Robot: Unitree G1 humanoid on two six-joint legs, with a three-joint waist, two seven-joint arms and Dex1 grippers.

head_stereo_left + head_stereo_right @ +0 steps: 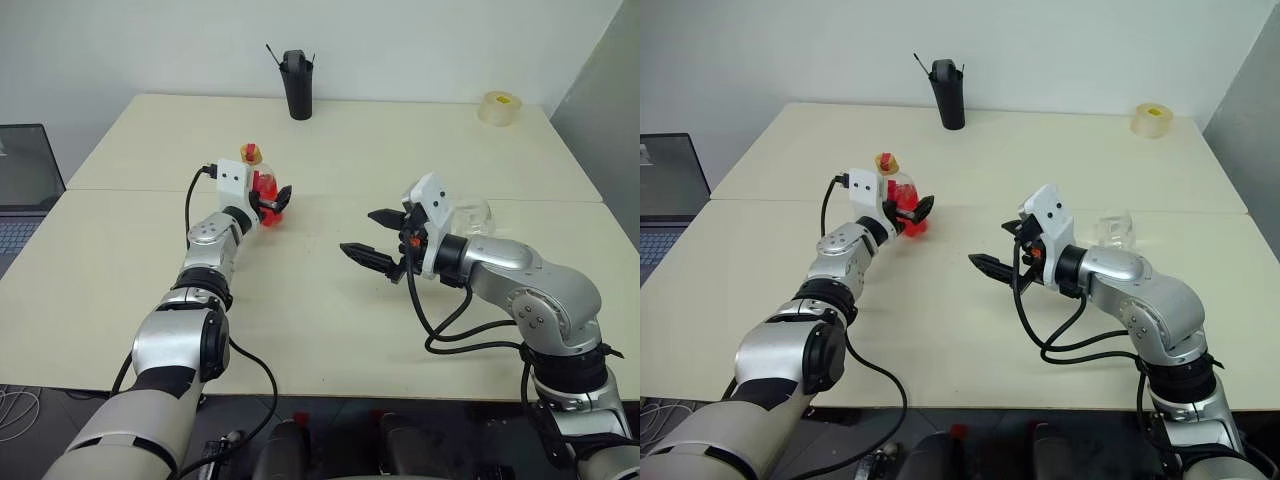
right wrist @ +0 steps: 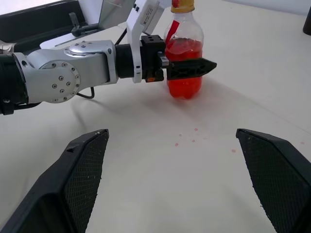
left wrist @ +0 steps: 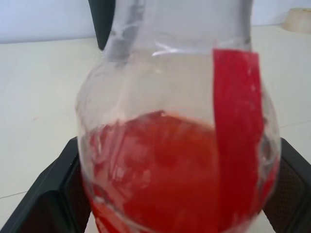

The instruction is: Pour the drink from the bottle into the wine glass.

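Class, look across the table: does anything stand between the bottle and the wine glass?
The right gripper hovers, fingers open, over the table between bottle and wine glass.

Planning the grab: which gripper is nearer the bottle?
Left. The left gripper has its fingers around the bottle; the right gripper hangs open, well off to the bottle's right.
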